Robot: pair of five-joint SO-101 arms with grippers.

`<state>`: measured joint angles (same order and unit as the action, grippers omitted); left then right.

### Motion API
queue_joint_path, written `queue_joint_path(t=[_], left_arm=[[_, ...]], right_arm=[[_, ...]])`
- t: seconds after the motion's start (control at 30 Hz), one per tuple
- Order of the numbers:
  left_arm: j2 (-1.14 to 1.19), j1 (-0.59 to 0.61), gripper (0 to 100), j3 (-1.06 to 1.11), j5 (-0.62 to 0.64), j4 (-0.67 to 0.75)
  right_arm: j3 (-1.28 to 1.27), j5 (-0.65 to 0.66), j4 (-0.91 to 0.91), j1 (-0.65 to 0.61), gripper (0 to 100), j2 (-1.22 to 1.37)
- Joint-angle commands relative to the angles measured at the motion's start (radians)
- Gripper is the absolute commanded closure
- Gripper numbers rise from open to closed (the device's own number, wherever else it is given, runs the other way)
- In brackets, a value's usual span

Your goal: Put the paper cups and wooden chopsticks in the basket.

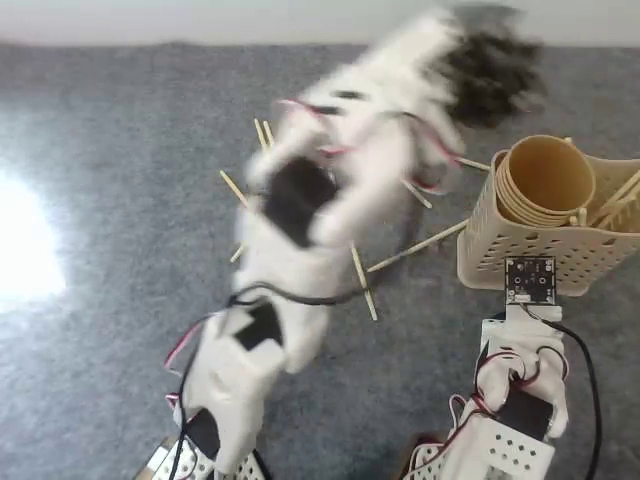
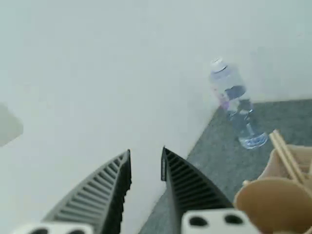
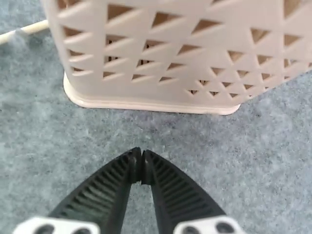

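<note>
The left hand (image 2: 146, 158), black with ribbed fingers, is released: its 2 fingers stand apart with nothing between them. It is raised off the worktop and points at a plain white wall (image 2: 97, 58). Past it, a clear plastic water bottle (image 2: 235, 105) with a white cap stands on the carpet at the foot of that wall. Near this hand, the rim of a cup and the tips of a few sticks show at the basket's top.

The right hand (image 3: 141, 168), also black and ribbed, is clenched on nothing, with its fingertips touching. It sits low over the grey carpeted worktop (image 1: 100, 330), facing the side wall of the cream plastic basket (image 3: 195, 48) with triangular holes. A strip of carpet lies between them.

The tan paper cups (image 1: 545, 180) stand nested in 1 upright stack inside the basket, on the side nearer the left arm. Some pale wooden chopsticks (image 1: 610, 200) lean in the basket just beside the stack. Several more lie scattered on the worktop under and around the left arm. 1 of them has an end close to the basket's base.
</note>
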<state>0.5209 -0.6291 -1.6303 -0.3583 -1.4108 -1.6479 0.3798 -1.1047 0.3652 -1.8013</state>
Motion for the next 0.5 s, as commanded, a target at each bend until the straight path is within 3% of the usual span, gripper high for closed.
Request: queue_joint_path(t=[0.0,0.13,0.3,0.47], left_arm=[[-0.150,0.115,91,-0.045,-0.009,-0.170],[-0.253,0.236,91,-0.042,-0.006,-0.353],[-0.356,0.499,91,-0.039,0.196,-0.348],[-0.411,0.692,91,0.047,0.201,-0.348]], right_arm=[[0.003,0.011,0.025,-0.007,99.1,-0.013],[0.002,0.011,0.025,-0.007,99.1,-0.013],[0.002,0.011,0.025,-0.008,99.1,-0.013],[0.002,0.011,0.024,-0.008,99.1,-0.013]])
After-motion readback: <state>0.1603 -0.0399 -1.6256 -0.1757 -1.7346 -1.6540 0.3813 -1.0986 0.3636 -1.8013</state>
